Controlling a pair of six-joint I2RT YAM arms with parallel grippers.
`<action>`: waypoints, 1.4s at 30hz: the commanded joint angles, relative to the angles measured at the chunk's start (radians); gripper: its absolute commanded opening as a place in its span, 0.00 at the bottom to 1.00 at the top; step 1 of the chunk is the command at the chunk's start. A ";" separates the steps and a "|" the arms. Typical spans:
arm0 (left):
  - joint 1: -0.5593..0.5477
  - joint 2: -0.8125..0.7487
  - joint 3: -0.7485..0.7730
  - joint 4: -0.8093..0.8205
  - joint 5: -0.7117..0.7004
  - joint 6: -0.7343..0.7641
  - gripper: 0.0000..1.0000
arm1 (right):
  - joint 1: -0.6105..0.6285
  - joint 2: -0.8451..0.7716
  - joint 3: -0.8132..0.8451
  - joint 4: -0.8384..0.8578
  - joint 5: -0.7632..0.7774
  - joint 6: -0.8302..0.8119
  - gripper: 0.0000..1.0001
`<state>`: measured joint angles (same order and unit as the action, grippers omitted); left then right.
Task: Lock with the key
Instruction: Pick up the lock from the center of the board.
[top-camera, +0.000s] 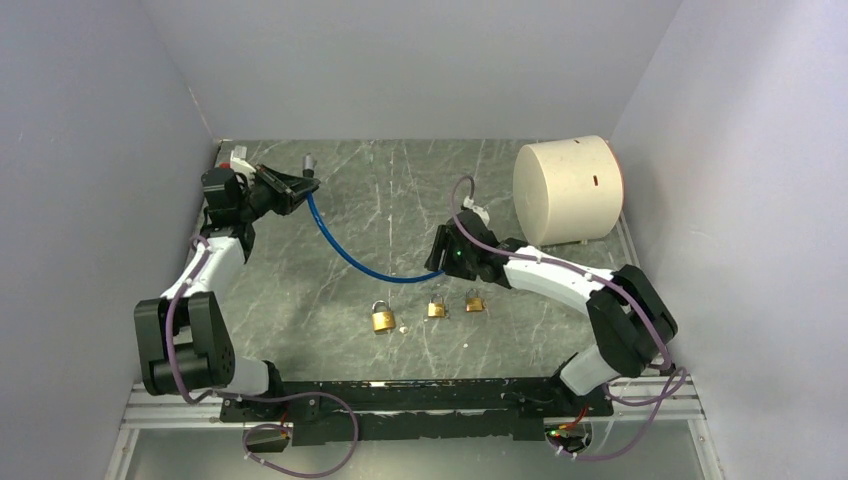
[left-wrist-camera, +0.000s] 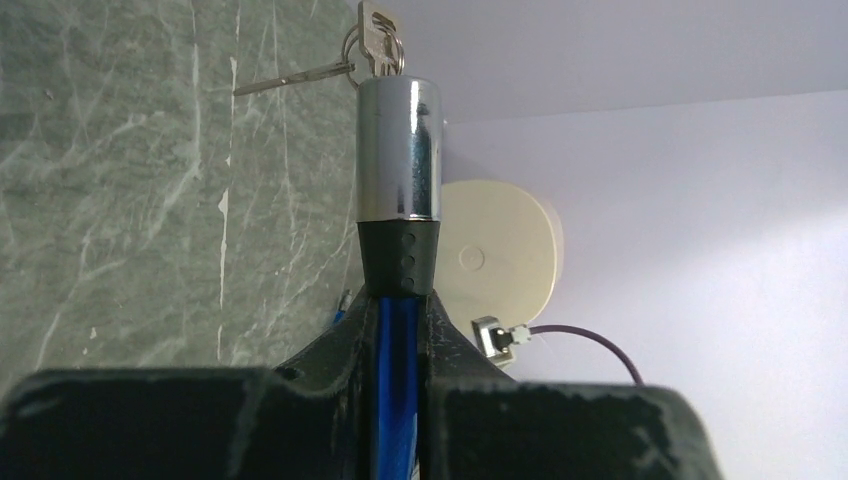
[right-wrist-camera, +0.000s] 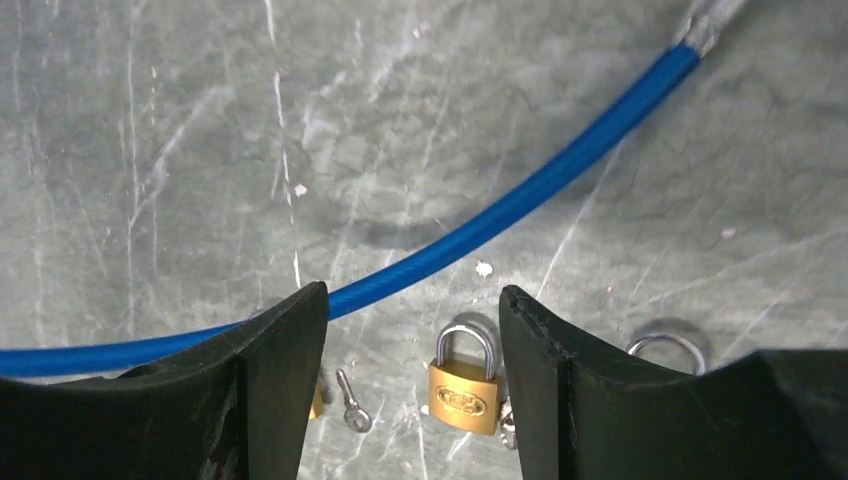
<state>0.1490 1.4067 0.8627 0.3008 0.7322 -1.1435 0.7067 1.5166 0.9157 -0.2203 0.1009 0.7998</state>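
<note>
My left gripper is shut on the blue cable just below the black collar of a chrome lock cylinder, held up at the back left. A bunch of keys sticks out of the cylinder's top. The cable sags across the table to my right gripper, which is open above it with nothing between its fingers. The cable's metal tip is free above the table.
Three brass padlocks lie in a row near the front of the marble table. One padlock and a small loose key show between my right fingers. A big cream cylinder lies at the back right.
</note>
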 joint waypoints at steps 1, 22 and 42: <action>-0.029 -0.084 0.038 -0.059 -0.054 -0.006 0.03 | -0.015 0.002 -0.037 0.126 -0.086 0.177 0.66; -0.060 -0.219 0.004 -0.187 -0.126 0.006 0.03 | -0.066 0.047 -0.144 0.239 -0.055 0.415 0.60; -0.065 -0.337 -0.053 -0.278 -0.100 0.041 0.03 | -0.120 0.164 -0.128 0.415 -0.060 0.438 0.19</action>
<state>0.0883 1.1179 0.8162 0.0212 0.6044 -1.1294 0.5938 1.6943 0.7853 0.1143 0.0277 1.2491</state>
